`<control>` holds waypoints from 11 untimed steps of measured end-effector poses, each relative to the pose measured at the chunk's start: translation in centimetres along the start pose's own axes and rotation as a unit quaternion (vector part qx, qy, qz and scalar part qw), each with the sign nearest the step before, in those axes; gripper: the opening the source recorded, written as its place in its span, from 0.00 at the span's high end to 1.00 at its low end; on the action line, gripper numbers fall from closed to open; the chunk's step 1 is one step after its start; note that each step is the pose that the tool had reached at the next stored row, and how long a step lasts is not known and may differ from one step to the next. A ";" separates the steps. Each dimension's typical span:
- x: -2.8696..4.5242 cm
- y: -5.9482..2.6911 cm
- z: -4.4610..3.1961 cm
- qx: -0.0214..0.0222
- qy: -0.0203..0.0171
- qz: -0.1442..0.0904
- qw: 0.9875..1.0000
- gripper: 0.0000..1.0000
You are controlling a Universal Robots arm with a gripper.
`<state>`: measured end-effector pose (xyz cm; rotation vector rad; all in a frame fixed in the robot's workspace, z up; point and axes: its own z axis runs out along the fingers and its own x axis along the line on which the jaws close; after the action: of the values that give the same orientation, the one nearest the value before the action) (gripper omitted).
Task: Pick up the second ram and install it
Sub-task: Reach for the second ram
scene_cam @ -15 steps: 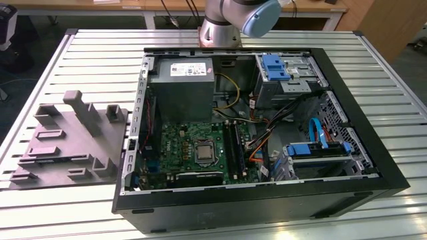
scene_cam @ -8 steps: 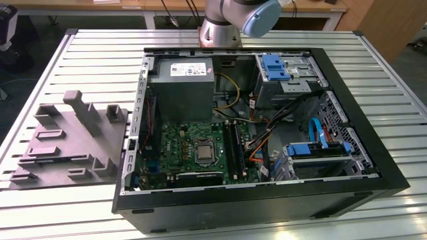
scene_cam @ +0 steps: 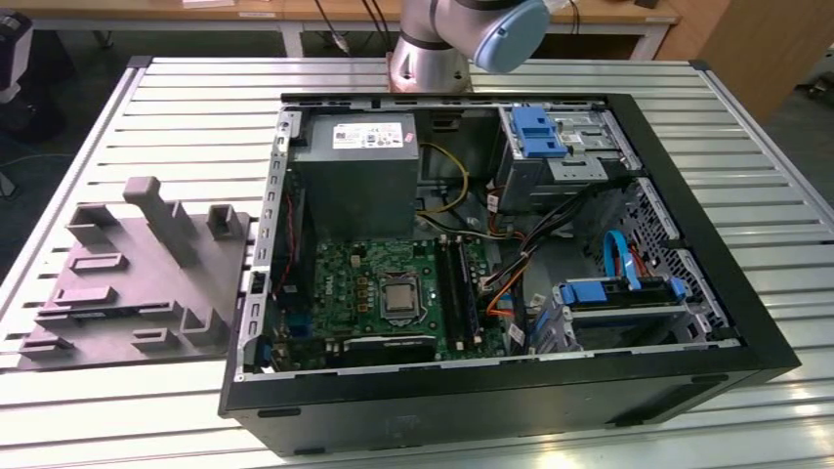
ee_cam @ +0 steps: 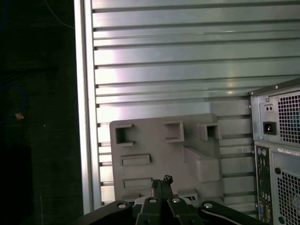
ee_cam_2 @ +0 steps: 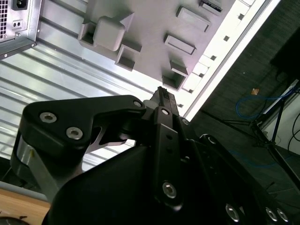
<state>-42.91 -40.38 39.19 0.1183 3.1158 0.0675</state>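
Here, black metal end effector (ee_cam: 161,182) pinched shut, empty, well apart from grey moulded plastic tray (ee_cam: 154,145) on ribbed silver tabletop (ee_cam: 187,70). Cannot tell place of thin green second ram. Likely light, stiff, easy to break; best held by long edges.

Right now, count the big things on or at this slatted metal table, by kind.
Computer case: 1
Grey moulded tray: 1
Robot arm: 1
Total: 3
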 end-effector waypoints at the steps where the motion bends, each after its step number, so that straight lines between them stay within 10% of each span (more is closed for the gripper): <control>1: -0.01 -0.07 0.00 0.000 0.000 0.000 1.000 0.90; 11: -0.08 -1.07 -0.04 0.000 0.000 0.000 1.000 0.90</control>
<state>-42.91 -41.45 39.18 0.1181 3.1158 0.0675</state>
